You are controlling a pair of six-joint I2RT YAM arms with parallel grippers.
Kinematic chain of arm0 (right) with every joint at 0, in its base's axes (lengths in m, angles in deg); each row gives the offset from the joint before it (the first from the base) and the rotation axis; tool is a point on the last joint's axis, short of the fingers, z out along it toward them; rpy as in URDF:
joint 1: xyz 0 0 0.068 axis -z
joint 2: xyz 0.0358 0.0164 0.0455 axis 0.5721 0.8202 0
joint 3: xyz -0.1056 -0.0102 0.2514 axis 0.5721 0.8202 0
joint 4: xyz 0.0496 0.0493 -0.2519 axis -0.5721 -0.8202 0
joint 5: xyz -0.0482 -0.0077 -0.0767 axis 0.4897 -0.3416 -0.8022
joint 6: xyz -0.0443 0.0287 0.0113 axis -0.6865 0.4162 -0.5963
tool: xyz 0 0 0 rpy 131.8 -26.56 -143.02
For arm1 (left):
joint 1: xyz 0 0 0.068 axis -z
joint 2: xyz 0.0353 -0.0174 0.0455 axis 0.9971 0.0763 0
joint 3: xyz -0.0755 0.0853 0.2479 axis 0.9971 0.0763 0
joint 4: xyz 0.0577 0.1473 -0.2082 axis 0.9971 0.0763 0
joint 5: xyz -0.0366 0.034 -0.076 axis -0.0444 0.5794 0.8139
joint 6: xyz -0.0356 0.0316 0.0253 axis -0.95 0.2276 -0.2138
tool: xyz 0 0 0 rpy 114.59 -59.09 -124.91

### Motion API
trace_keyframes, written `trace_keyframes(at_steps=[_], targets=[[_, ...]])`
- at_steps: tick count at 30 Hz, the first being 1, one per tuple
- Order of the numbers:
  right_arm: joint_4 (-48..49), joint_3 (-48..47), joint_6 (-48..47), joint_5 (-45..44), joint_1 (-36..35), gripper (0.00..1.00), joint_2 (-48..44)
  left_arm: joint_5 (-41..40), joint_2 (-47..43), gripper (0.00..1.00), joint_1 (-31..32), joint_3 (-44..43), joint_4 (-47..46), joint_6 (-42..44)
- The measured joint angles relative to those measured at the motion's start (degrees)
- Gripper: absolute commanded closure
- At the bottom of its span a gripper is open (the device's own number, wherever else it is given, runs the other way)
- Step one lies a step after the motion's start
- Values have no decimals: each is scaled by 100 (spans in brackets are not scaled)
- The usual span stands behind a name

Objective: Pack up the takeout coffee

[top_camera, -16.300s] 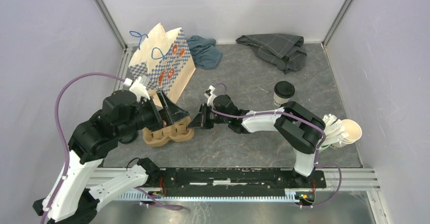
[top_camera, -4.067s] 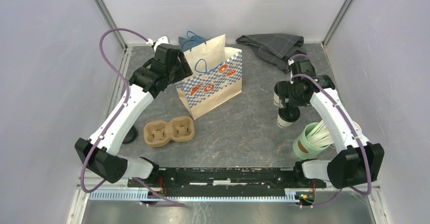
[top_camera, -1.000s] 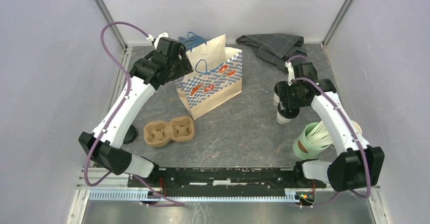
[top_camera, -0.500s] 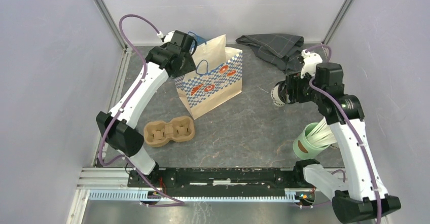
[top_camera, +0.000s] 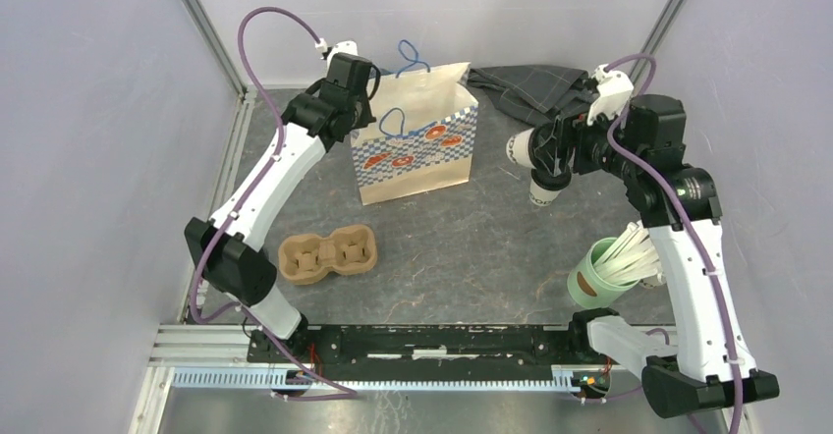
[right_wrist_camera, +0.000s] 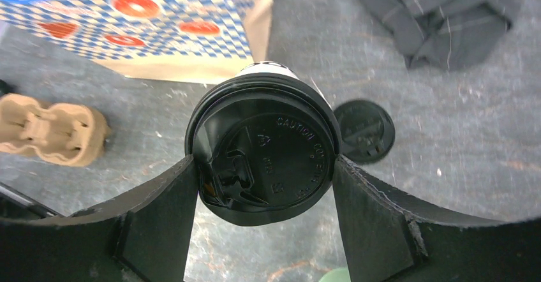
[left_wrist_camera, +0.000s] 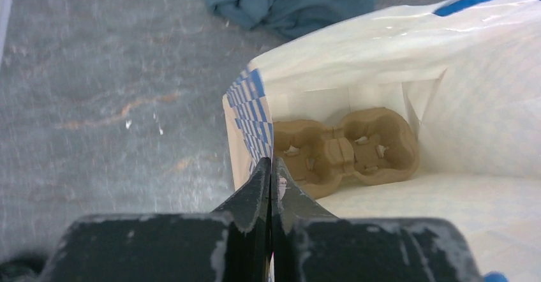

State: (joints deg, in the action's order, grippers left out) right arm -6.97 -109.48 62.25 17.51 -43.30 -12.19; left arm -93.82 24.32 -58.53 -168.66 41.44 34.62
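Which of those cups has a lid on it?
The black-lidded white cup, gripped by the right end effector. The larger mint-green cup stands open, with white sticks poking out.

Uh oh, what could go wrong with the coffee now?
1. The right fingers hold the takeout coffee in the air by its sides; it could slip and spill.
2. The left fingers pinch only a thin edge of the bag; if that slips, the mouth may close.
3. The cup could miss the holes of the carrier inside the bag and tip.
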Motion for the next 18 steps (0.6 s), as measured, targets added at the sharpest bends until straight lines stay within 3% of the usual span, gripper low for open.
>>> trace_keyframes(at_steps=[6, 9, 13, 18], targets=[[186, -885, 118, 581, -120, 31, 122, 675, -509, 98, 0, 684, -1368, 927], [313, -1355, 144, 896, -348, 32, 227, 1119, -1049, 98, 0, 1438, -2166, 1241], [411, -2055, 199, 1279, -874, 33, 573, 1528, -1884, 98, 2, 2557, -3062, 1375], [452, -2710, 203, 1377, -2024, 33, 1246, 1952, -2981, 98, 2, 4083, -4275, 1394]])
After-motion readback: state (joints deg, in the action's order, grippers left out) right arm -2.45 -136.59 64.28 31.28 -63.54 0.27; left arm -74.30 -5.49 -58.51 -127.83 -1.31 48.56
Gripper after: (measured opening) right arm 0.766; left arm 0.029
